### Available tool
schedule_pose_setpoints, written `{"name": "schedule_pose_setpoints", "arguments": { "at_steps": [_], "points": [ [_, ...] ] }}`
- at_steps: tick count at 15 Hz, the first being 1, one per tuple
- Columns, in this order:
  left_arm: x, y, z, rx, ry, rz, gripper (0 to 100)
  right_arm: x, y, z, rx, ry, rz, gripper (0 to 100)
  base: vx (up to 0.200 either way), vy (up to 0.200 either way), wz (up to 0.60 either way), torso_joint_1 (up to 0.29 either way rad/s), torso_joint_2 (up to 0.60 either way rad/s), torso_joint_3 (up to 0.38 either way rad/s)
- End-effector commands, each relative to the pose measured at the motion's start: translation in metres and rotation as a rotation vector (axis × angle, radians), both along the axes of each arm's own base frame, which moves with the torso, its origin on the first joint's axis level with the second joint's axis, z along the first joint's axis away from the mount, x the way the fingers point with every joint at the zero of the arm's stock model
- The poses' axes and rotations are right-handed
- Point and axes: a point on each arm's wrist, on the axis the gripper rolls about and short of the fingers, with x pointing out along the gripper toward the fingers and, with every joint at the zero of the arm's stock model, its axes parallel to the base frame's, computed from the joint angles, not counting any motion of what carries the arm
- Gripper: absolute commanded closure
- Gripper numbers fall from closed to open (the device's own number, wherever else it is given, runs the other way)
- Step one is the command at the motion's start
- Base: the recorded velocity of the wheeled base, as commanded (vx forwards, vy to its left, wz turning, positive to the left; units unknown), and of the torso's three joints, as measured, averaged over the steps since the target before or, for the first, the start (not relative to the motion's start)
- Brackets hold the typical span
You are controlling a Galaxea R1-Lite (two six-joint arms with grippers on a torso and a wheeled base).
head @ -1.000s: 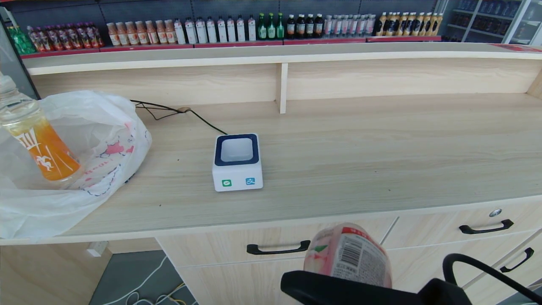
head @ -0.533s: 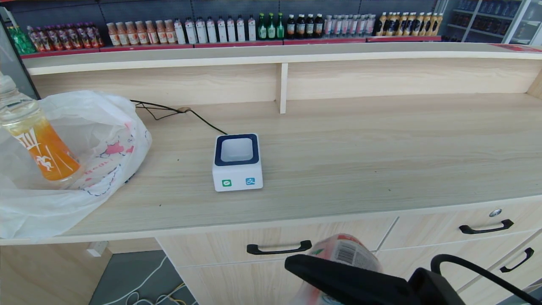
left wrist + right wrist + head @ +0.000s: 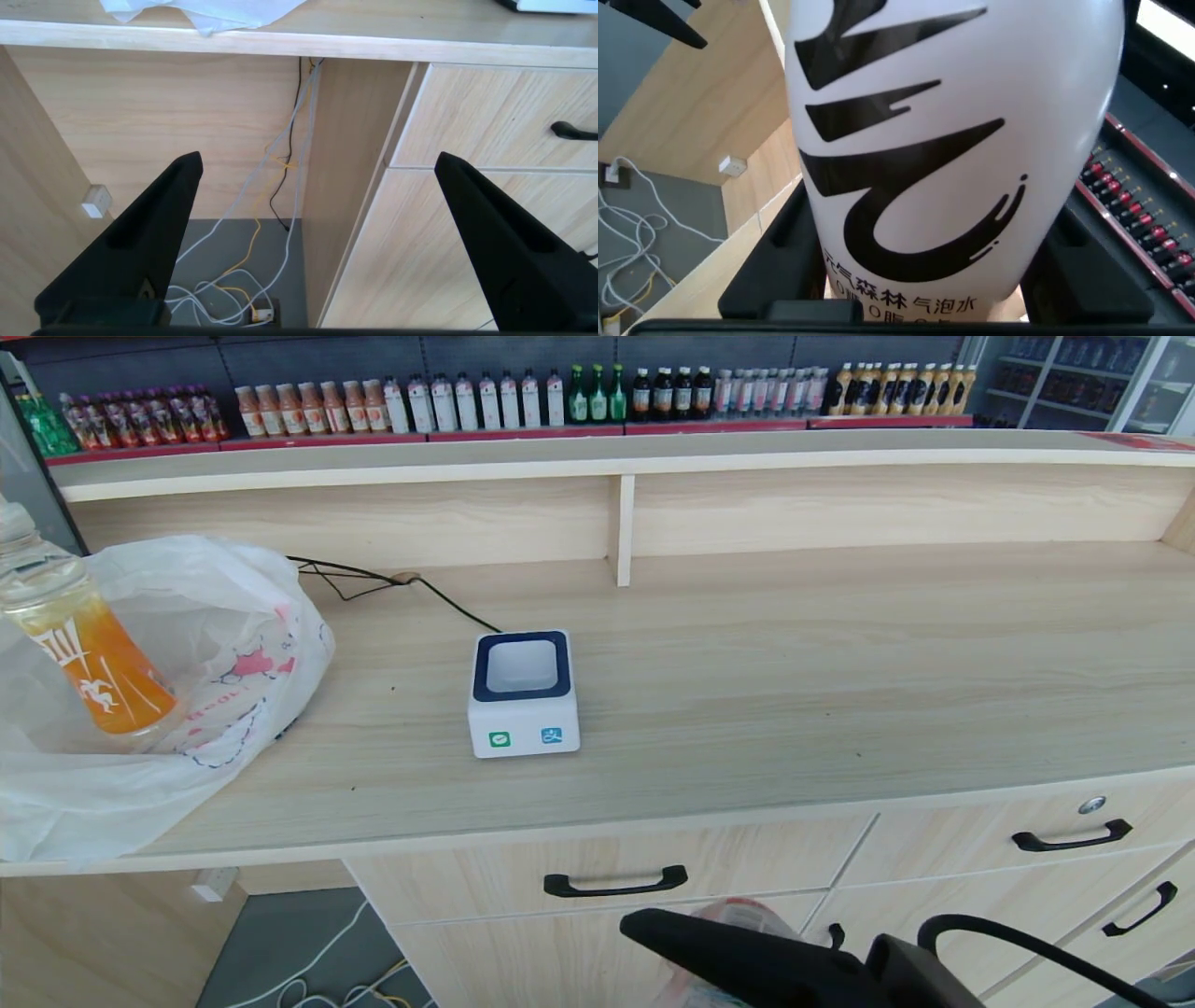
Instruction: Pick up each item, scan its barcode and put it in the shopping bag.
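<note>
Reference point: scanner point(image 3: 523, 695), sitting on the worktop point(image 3: 794, 691) with its window facing up and its cable point(image 3: 448, 602) running off behind it.

- Right hand point(image 3: 742, 954): clenched on the drink bottle point(image 3: 943, 159). In the right wrist view the fingers point(image 3: 771, 266) press the label from both sides, so the grip looks firm. The pair sits on the near side of the scanner and to its right, below the worktop edge, level with the drawer fronts near the drawer handle point(image 3: 614, 882). Only a sliver of the bottle shows above the hand in the head view.
- Left hand point(image 3: 318, 247): released, fingers wide apart, nothing between them. It's low, left of the scanner, facing the open gap under the worktop. My read: parked out of the way.
- Shopping bag point(image 3: 187, 709): on the worktop left of the scanner, mouth slumped open toward the robot. The orange bottle point(image 3: 89, 653) stands in it, so I'd say one item is done.

Judgement: the drink bottle isn't scanned yet. It's too low and no barcode faces the window. Next move needs a lift clear of the worktop edge, then the barcode turned down over the window.

Risk: clipping the edge on the way up. The bag is soft, so its mouth may fold when the bottle goes in.
</note>
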Motion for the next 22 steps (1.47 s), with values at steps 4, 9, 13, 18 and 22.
{"name": "schedule_pose_setpoints", "arguments": {
  "at_steps": [4, 9, 13, 18, 22],
  "points": [
    [0.0, 0.0, 0.0, 0.0, 0.0, -0.001, 0, -0.002, -0.006, 0.011, 0.078, 0.12, 0.025, 100, 0.0, 0.0, 0.0, 0.0, 0.0, 0.0],
    [0.0, 0.0, 0.0, 0.0, 0.0, 0.0, 0, 0.009, -0.003, 0.032, 0.29, 0.342, -0.012, 100, 0.0, 0.0, 0.0, 0.0, 0.0, 0.0],
    [0.0, 0.0, 0.0, 0.0, 0.0, -0.001, 0, 0.037, -0.012, 0.033, 0.397, 0.47, -0.095, 100, 0.0, 0.0, 0.0, 0.0, 0.0, 0.0],
    [0.0, 0.0, 0.0, 0.0, 0.0, 0.0, 0, 0.093, -0.047, 0.051, 0.616, 0.516, -0.285, 100, 0.0, 0.0, 0.0, 0.0, 0.0, 0.0],
    [0.0, 0.0, 0.0, 0.0, 0.0, -0.001, 0, 0.12, -0.075, 0.05, 0.717, 0.561, -0.403, 100, 0.0, 0.0, 0.0, 0.0, 0.0, 0.0]
  ]
}}
